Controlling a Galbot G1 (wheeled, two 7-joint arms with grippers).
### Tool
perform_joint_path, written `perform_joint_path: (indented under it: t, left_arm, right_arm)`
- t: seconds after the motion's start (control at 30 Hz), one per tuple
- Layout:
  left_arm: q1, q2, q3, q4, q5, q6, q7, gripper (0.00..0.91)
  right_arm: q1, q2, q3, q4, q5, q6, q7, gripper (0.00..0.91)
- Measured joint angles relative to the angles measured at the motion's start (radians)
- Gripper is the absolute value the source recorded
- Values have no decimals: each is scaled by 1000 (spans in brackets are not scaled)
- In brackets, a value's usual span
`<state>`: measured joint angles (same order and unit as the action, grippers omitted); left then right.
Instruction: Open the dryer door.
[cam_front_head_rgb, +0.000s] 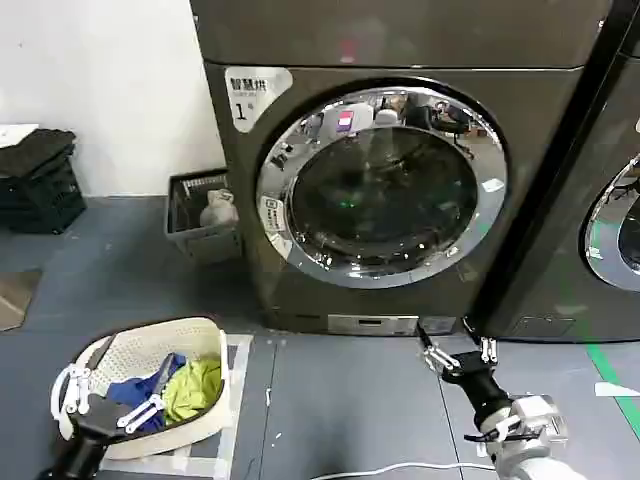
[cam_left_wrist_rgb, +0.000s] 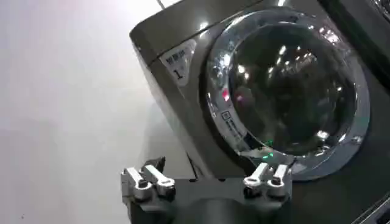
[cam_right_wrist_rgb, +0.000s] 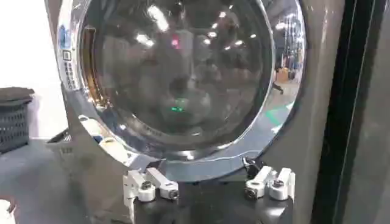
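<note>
The dryer (cam_front_head_rgb: 300, 290) is a big dark machine with a white label (cam_front_head_rgb: 248, 95) marked "1". Its round dryer door (cam_front_head_rgb: 385, 195) has a wide chrome ring around dark glass and sits flush against the front, shut. My right gripper (cam_front_head_rgb: 458, 350) is low in front of the dryer's base, below the door's lower right, open and empty. In the right wrist view the gripper (cam_right_wrist_rgb: 210, 184) faces the door (cam_right_wrist_rgb: 177, 73) from just below its rim. My left gripper (cam_front_head_rgb: 105, 400) hangs open over the laundry basket. In the left wrist view the gripper (cam_left_wrist_rgb: 206, 179) looks up at the door (cam_left_wrist_rgb: 286, 85).
A white laundry basket (cam_front_head_rgb: 205, 335) with blue and green clothes sits on the floor at front left. A dark basket (cam_front_head_rgb: 190, 235) stands against the wall beside the dryer. A second dark machine (cam_front_head_rgb: 590, 130) stands close on the right. Black crates (cam_front_head_rgb: 35, 185) stand at far left.
</note>
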<state>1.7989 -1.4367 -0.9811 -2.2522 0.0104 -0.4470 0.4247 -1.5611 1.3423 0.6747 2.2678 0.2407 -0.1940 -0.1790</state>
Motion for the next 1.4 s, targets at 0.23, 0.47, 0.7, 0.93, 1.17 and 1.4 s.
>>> perform_joint_path:
  t: [0.23, 0.47, 0.7, 0.93, 1.17, 1.4]
  left_arm:
    - [8, 0, -2, -11, 0, 0, 3, 907]
    - [24, -5, -5, -31, 0, -1, 3, 907]
    - [29, -15, -6, -35, 5, -1, 5, 907]
    - [29, -21, -8, -43, 4, 1, 6, 907]
    - [28, -20, -11, -43, 3, 2, 7, 907]
    - [24, -20, -11, -39, 3, 5, 7, 907]
  right_arm:
    - [87, -54, -26, -48, 44, 54, -29, 907]
    - [192, -144, -68, -120, 111, 105, -78, 907]
    - [298, -230, -149, -196, 162, 138, -112, 907]
    - [423, -288, -248, -267, 197, 168, -118, 907]
    - [576, -323, -358, -353, 238, 186, -126, 907]
    - [705, -338, -446, -433, 263, 196, -144, 907]
